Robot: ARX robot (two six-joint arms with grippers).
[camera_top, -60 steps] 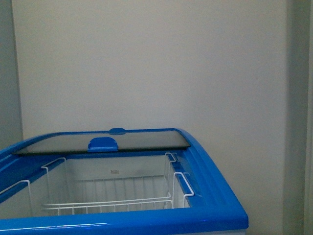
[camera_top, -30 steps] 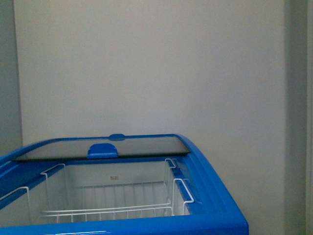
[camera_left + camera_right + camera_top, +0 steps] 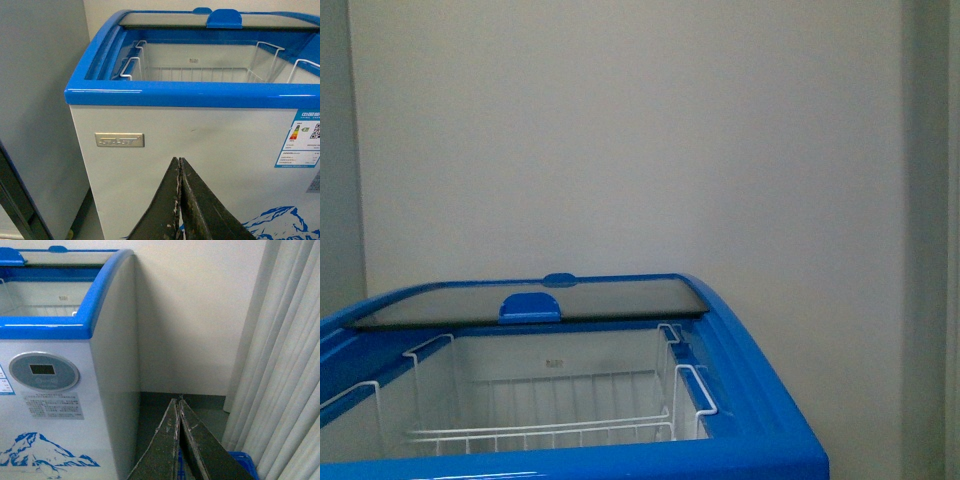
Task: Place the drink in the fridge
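The fridge (image 3: 750, 400) stood open at the near side, its glass lid (image 3: 540, 300) slid to the back and the wire basket (image 3: 550, 420) exposed. The left gripper (image 3: 179, 167) and right gripper (image 3: 178, 407) were both pressed together, empty, low before the fridge front. The drink appeared in no view.

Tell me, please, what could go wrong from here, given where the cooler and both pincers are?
1. Both the left pincer and the right pincer are shut and empty, and no bottle is in view, so the drink may not be in hand at all.
2. The sliding glass lid of the white chest fridge with the blue rim covers only the far part; a drop aimed there would hit glass.
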